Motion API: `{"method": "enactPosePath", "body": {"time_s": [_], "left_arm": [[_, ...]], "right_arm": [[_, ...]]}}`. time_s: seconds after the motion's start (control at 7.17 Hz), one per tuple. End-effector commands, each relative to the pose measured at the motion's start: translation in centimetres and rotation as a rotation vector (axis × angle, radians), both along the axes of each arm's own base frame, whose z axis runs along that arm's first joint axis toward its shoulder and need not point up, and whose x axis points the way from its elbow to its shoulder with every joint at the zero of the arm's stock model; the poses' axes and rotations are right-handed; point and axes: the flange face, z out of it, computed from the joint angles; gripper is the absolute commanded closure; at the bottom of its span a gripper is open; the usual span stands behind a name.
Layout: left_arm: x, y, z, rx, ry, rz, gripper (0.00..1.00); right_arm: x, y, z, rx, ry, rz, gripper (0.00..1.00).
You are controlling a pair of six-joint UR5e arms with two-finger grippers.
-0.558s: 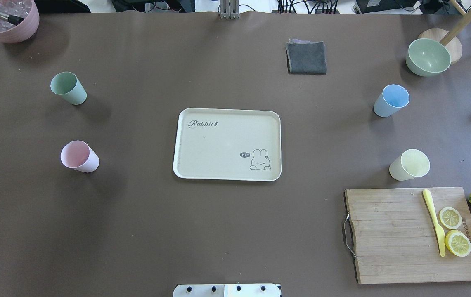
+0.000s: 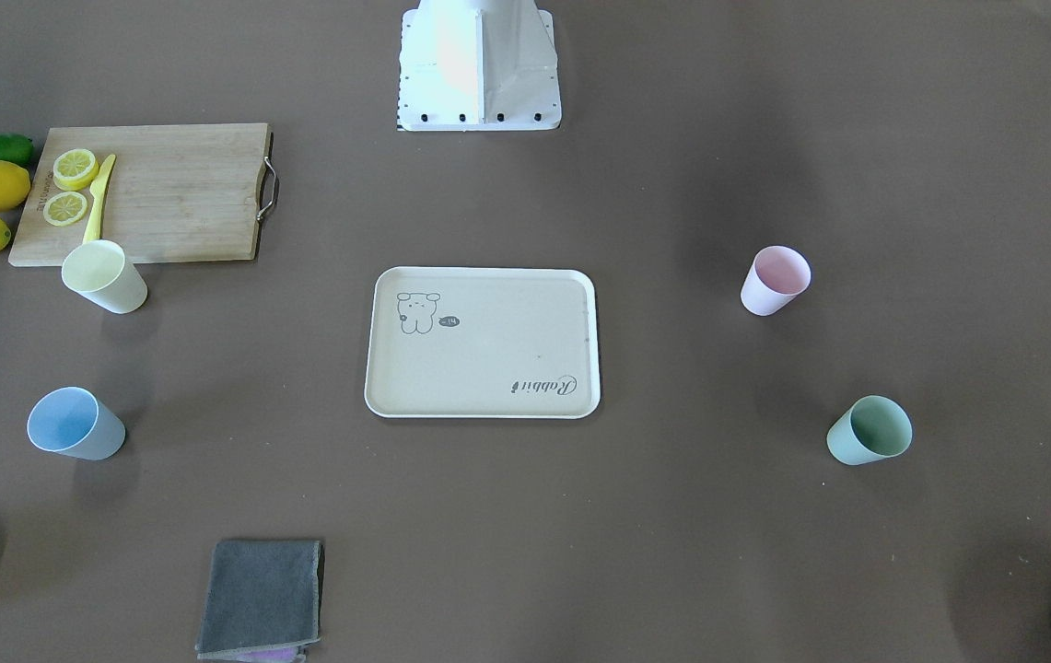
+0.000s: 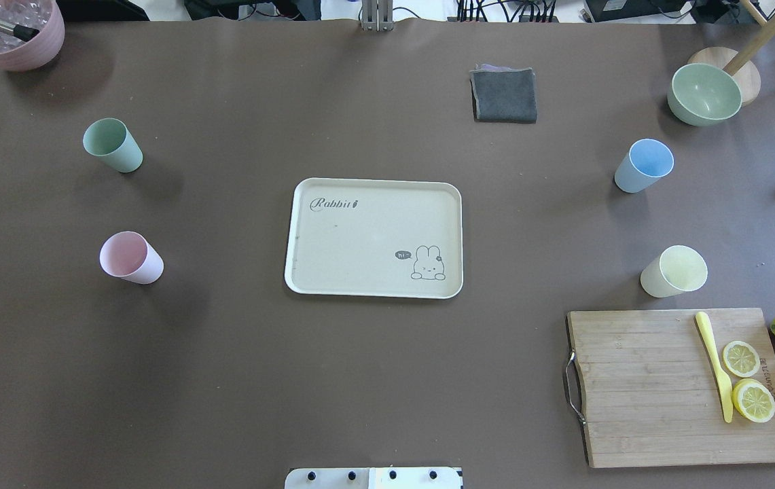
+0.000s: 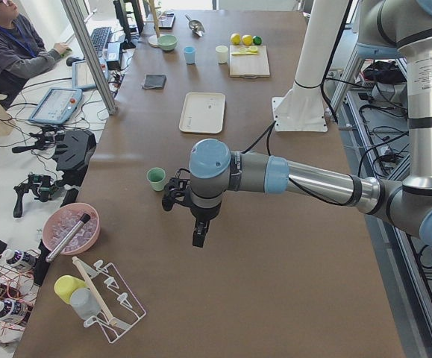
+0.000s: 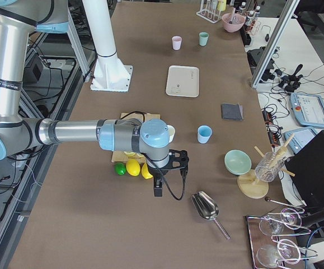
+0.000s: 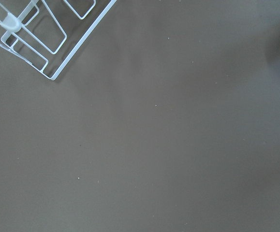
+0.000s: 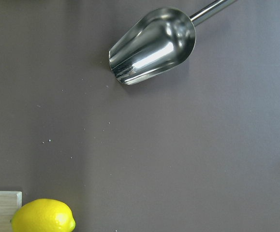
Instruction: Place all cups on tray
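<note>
Matte brown desk [image 3: 224, 380]; bamboo board [image 3: 645, 387] lies nearest, 5 o'clock. Round the smooth, rimmed cream tray [image 3: 360, 238] stand tapered plastic cups: pink cup [image 3: 130, 258] at 9, yellow cup [image 3: 674, 272] 3, mint cup [image 3: 113, 145] 10, blue cup [image 3: 644, 166] 2. Left tool [image 4: 198, 239], right tool [image 5: 157, 191]: apart or together, cannot tell.

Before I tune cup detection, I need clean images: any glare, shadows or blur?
Right wrist view: strong glare on the metal scoop. Overhead view: soft shadows spread beside the mint green cup and pink cup. Front-facing view: the robot base is overexposed.
</note>
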Motion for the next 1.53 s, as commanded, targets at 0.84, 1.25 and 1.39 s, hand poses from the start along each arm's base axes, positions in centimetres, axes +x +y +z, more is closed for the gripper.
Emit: {"method": "enactPosePath", "body": {"time_s": [0.84, 1.25, 1.39], "left_arm": [[-0.5, -5.2, -2.6, 0.368, -0.031, -0.013, 0.02], [-0.1, -9.1, -3.5, 0.407, -0.030, 0.003, 0.02], [2.1, -10.0, -3.5, 0.367, -0.005, 0.007, 0.02]], "right_arm": [[0.5, -1.9, -3.1, 0.369, -0.018, 0.037, 0.00], [0.2, -2.1, -2.5, 0.359, -0.037, 0.043, 0.00], [-1.4, -3.3, -3.3, 0.324, -0.067, 0.060, 0.00]]}}
